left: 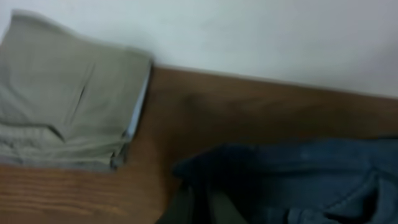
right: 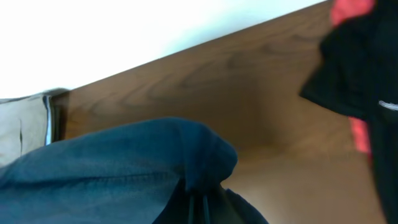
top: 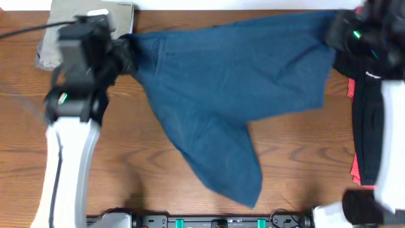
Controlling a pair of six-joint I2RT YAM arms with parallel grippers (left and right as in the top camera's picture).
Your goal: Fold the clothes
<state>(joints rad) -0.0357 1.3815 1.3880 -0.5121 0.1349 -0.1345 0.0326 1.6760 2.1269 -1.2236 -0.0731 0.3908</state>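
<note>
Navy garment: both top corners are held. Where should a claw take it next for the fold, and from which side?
On the navy garment, probably the loose leg end, approached from the near table edge with the claw low. It lies free, pointing toward that edge, while the left claw and right claw pinch the far corners.

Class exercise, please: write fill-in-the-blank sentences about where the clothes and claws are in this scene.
The left claw and the right claw are each shut on the ___ garment.
The folded khaki trousers lie nearest the ___ claw.
Beside the black clothing, a strip of ___ fabric shows.
Missing words: blue; left; red.
</note>
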